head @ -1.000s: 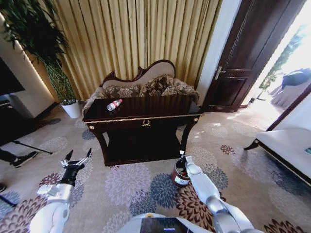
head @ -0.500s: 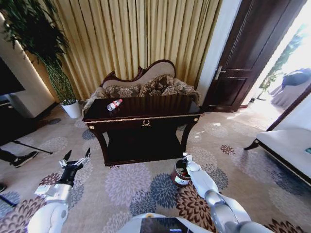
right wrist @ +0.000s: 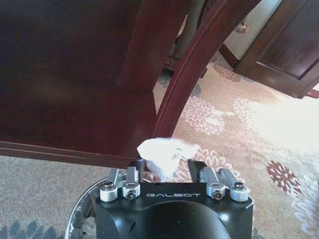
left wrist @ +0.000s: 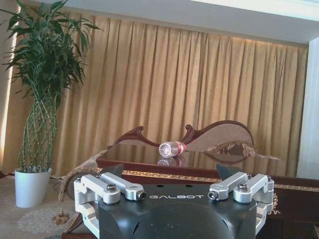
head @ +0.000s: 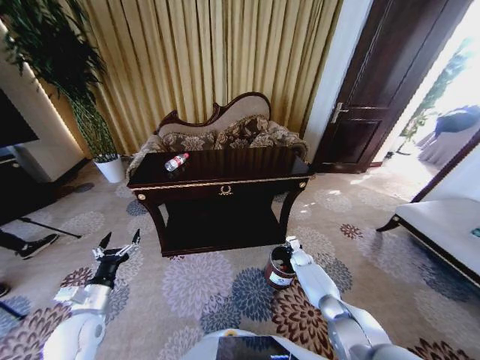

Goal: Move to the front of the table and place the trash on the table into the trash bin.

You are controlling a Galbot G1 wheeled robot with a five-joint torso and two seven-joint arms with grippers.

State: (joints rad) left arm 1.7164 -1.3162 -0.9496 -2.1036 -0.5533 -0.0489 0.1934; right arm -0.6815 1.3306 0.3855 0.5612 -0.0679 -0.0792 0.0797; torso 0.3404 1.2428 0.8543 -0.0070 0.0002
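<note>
Floral carpet lies nearest you: your right gripper (right wrist: pixel 167 167) is letting go of a white crumpled scrap (right wrist: pixel 163 154) directly above the trash bin (head: pixel 279 268), so release means straight down. Your left gripper (head: pixel 117 248) hovers spread and empty at near left. Farther off, the bottle (head: pixel 176 161) lies sideways on the desk (head: pixel 225 180), toward its left end.
</note>
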